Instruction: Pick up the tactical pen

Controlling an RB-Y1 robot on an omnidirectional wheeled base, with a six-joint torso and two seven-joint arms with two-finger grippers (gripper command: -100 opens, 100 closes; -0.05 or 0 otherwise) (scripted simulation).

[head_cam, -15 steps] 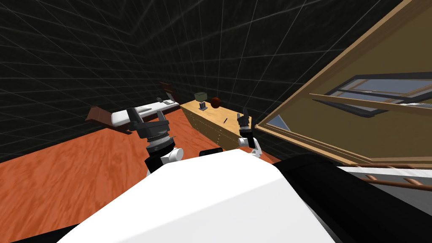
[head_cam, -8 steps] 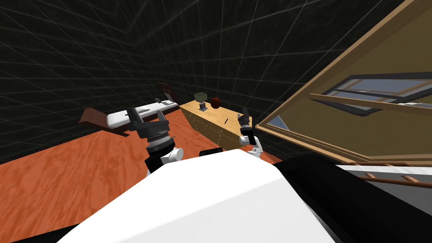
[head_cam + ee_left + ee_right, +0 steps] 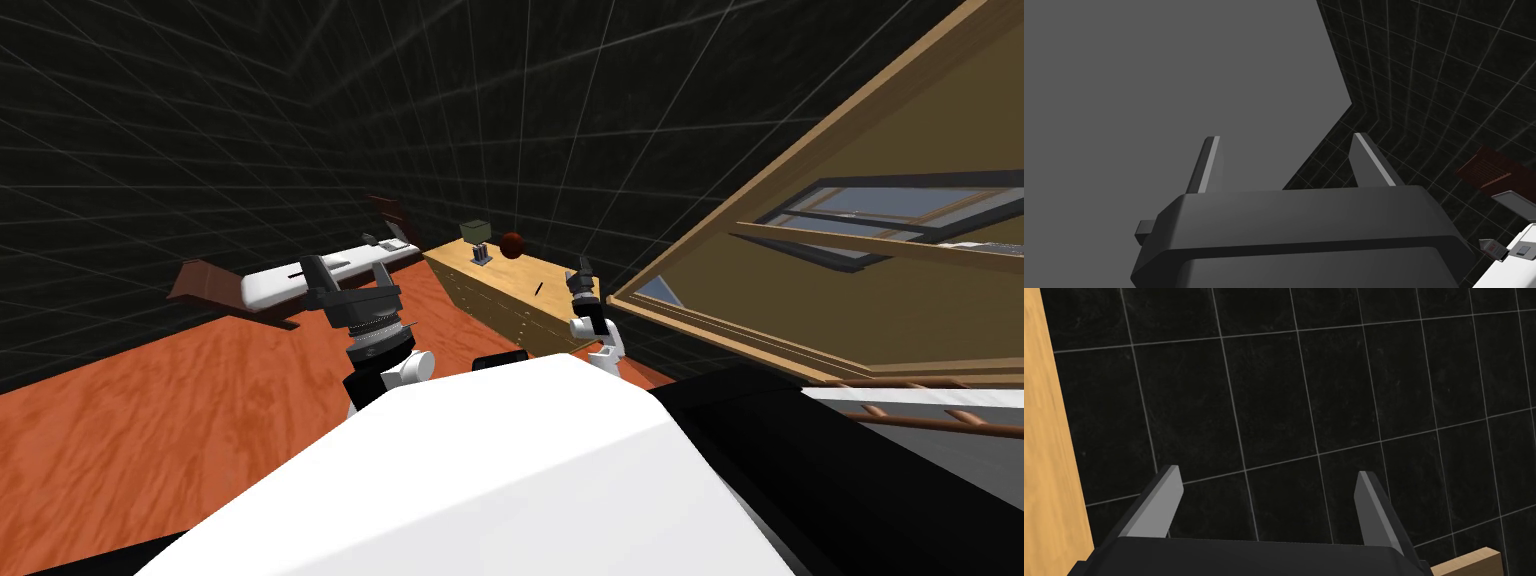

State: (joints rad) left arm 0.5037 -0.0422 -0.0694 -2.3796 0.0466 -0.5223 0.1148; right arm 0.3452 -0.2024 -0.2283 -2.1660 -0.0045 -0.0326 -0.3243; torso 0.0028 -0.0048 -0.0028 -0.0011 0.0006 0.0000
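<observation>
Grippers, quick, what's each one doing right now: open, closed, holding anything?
Left gripper: open, holding nothing.
Right gripper: open, holding nothing.

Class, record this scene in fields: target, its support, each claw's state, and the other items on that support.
target: tactical pen, thin, dark, lying flat
support: top of the wooden dresser
left claw: open, empty
right claw: open, empty, apart from the pen
other items: dark red ball, green box
task status: pen not yet grasped
</observation>
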